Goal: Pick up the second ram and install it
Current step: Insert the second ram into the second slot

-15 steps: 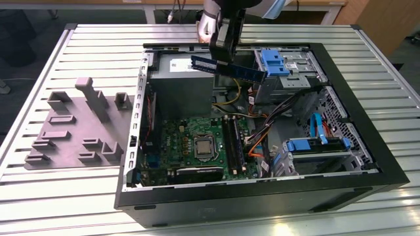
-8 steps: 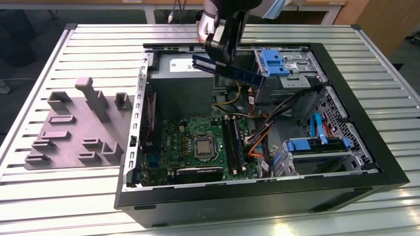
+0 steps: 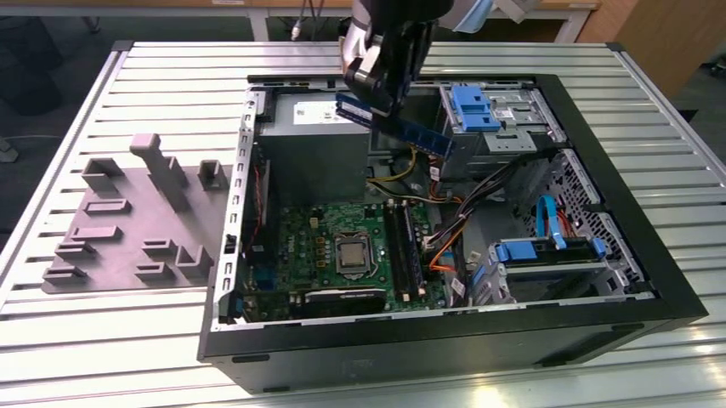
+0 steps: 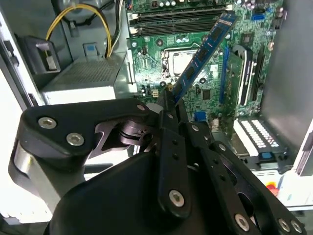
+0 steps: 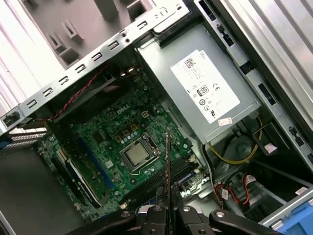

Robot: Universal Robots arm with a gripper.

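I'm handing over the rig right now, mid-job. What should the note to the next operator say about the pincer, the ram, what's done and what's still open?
Pincer: shut on the second ram, gripping it near its middle; the stick juts out tilted.
Where: the ram is in the air over the open computer case, above the motherboard, and touches nothing but the pincer.
Done: the ram has been picked up.
Left: it is not yet seated in the black memory slots.
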